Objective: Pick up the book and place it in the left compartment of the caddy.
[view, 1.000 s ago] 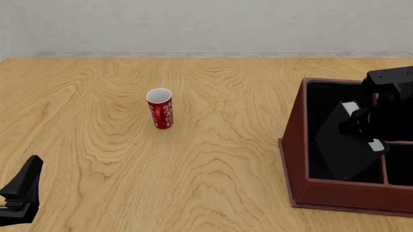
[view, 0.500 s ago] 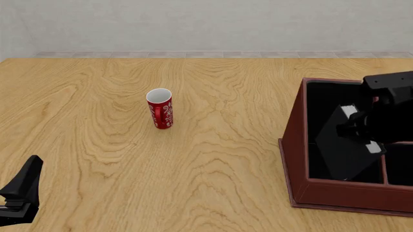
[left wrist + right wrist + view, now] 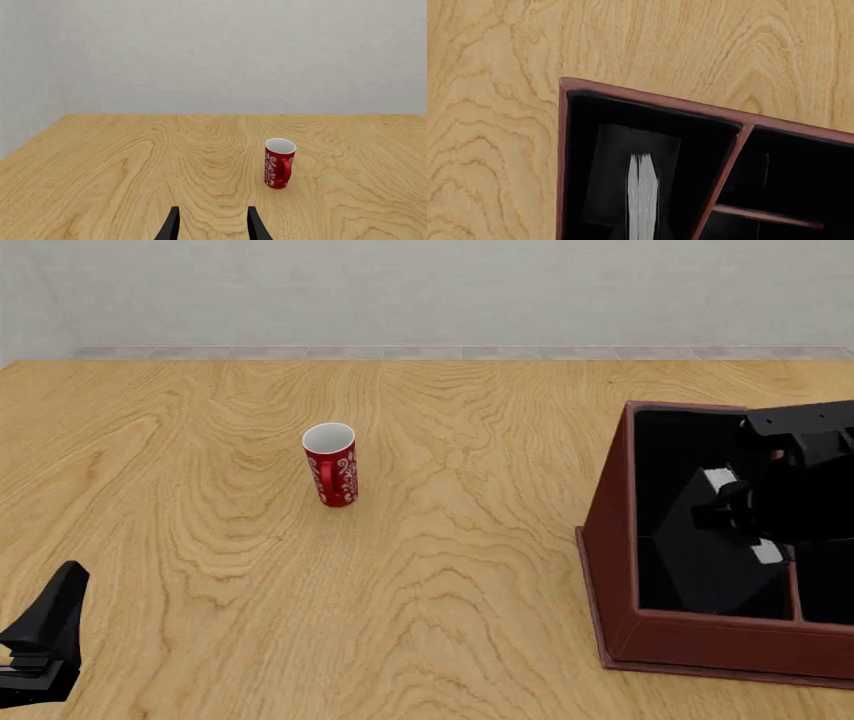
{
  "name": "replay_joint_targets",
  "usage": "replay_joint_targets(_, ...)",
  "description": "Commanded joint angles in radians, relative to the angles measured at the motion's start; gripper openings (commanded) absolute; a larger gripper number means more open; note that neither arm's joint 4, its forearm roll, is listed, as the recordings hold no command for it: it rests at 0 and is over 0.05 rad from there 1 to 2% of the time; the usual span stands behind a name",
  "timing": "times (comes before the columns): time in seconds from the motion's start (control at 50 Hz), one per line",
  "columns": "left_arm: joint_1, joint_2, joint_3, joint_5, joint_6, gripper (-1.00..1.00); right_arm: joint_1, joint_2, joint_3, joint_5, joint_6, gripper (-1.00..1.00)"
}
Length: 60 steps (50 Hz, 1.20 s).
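So basically the whole thing hinges on the right gripper (image 3: 742,508) and what's directly below it. It's closed on the book (image 3: 707,550), pinching it near the top, w/ the book hanging down from the hand into the left compartment (image 3: 667,455) of the caddy (image 3: 607,540). In the front view the book is tilted, not plumb: its long axis runs slantwise from the fingers down toward the near end of the compartment, low corner deep inside the black lining. Can't tell if that corner is touching the floor yet, everything's black on black down there.

Right wrist view helps a bit: looking down past the fingers you see the white-grey page edge (image 3: 642,197) as a narrow strip running along the compartment's long direction, w/ the outer wall on one side of the hand and the divider (image 3: 720,185) on the other. Book looks clear of both, though closer to neither that I can swear to.

Left gripper (image 3: 211,226) is way off, low at the near left of the table (image 3: 441,570), fingers a bit apart w/ nothing in them, pointing at the red mug (image 3: 331,464). Not a player here, the right arm is the only one near the caddy.

My guess: placing is nearly done, next bit is lower straight down and let go, and the tilt means it'll prob flop against a wall when released.
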Motion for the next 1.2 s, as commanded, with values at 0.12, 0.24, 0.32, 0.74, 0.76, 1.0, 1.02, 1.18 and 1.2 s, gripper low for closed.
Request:
replay_joint_targets(0.12, 0.0, 0.0, 0.0, 0.0, 0.0, 1.0, -0.006, 0.009, 0.011, -0.027, 0.023, -1.0)
replay_joint_targets(0.24, 0.0, 0.0, 0.0, 0.0, 0.0, 1.0, 0.002, -0.004, 0.004, -0.03, 0.027, -1.0)
replay_joint_targets(0.32, 0.0, 0.0, 0.0, 0.0, 0.0, 1.0, 0.012, -0.004, -0.003, -0.025, 0.036, -1.0)
replay_joint_targets(0.74, 0.0, 0.0, 0.0, 0.0, 0.0, 1.0, -0.003, -0.03, -0.013, 0.0, 0.016, 1.0)
replay_joint_targets(0.76, 0.0, 0.0, 0.0, 0.0, 0.0, 1.0, -0.007, -0.033, -0.015, 0.002, 0.012, 1.0)
replay_joint_targets(1.0, 0.0, 0.0, 0.0, 0.0, 0.0, 1.0, 0.018, -0.063, -0.038, 0.042, 0.034, 1.0)
replay_joint_targets(1.02, 0.0, 0.0, 0.0, 0.0, 0.0, 1.0, 0.018, -0.063, -0.038, 0.043, 0.034, 1.0)
replay_joint_targets(1.18, 0.0, 0.0, 0.0, 0.0, 0.0, 1.0, 0.037, -0.095, -0.046, 0.074, 0.048, 1.0)
replay_joint_targets(1.2, 0.0, 0.0, 0.0, 0.0, 0.0, 1.0, 0.028, -0.103, -0.047, 0.076, 0.036, 1.0)
